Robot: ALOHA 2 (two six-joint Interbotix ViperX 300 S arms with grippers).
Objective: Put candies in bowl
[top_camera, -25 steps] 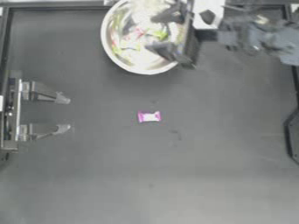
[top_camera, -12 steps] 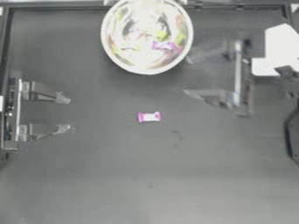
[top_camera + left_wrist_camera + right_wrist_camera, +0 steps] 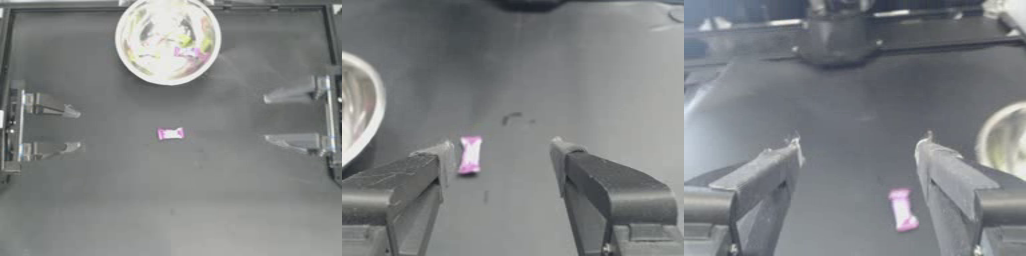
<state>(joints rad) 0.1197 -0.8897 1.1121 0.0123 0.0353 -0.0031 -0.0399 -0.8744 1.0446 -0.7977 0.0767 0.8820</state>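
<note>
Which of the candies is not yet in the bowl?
The pink candy, alone on the dark table between the open left gripper and open right gripper. The other candies lie inside the bowl.

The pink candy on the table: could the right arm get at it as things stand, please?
Probably yes. The pink candy lies alone on open table, and the right gripper, jaws open at the right edge, has nothing between them.

Large round bowl (image 3: pixel 167 41): polished, mirror-bright silvery metal. Small pink twist-wrapped candy (image 3: pixel 170 133): glossy, crinkled film wrapper. Dark grey counter (image 3: pixel 174 200): matt, lightly scuffed surface.
</note>
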